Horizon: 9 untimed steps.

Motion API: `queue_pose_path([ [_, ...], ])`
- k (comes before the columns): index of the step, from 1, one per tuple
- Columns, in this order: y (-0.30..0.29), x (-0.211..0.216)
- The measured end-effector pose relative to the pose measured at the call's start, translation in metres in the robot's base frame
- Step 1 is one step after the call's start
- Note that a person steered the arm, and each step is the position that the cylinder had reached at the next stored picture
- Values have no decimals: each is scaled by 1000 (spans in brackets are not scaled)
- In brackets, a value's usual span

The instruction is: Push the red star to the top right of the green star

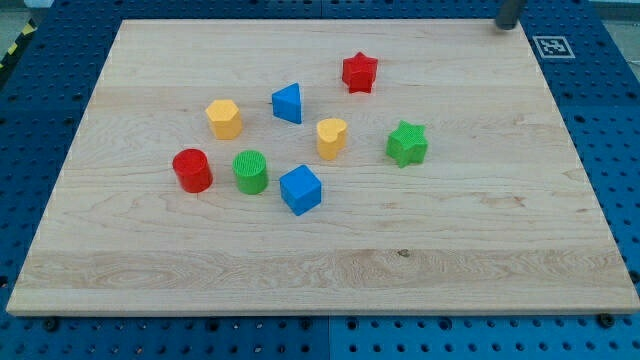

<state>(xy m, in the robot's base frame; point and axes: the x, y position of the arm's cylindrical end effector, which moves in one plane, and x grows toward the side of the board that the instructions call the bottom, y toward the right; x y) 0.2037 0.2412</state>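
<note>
**Red star sits up-left of green star; my tip waits at the far corner**

At the view's top right, my tip (509,24) shows only as a short grey stub at the board's edge (300,300), well apart from every block. It is a bare rod: nothing to spread, close or pinch, and it touches nothing.

Red star (359,72) lies near the top of the cluster, down and to the view's left of my tip. Green star (407,144) lies below the red star and a little to its right. So the red star is now at the green star's upper left, not its upper right.

As I judge it, the coming move turns on one relation: the red star must travel rightward, yet my tip stands on its right. I would first have to get round to its left side, then push toward the view's right.

Nearest other blocks: blue triangle (288,103) and yellow heart (331,137), both left of the stars.
</note>
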Motion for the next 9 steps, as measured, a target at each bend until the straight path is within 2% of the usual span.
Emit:
queue_pose_path([
  [2, -156, 0],
  [4, -284, 11],
  [5, -305, 36],
  [7, -291, 117],
  [9, -237, 104],
])
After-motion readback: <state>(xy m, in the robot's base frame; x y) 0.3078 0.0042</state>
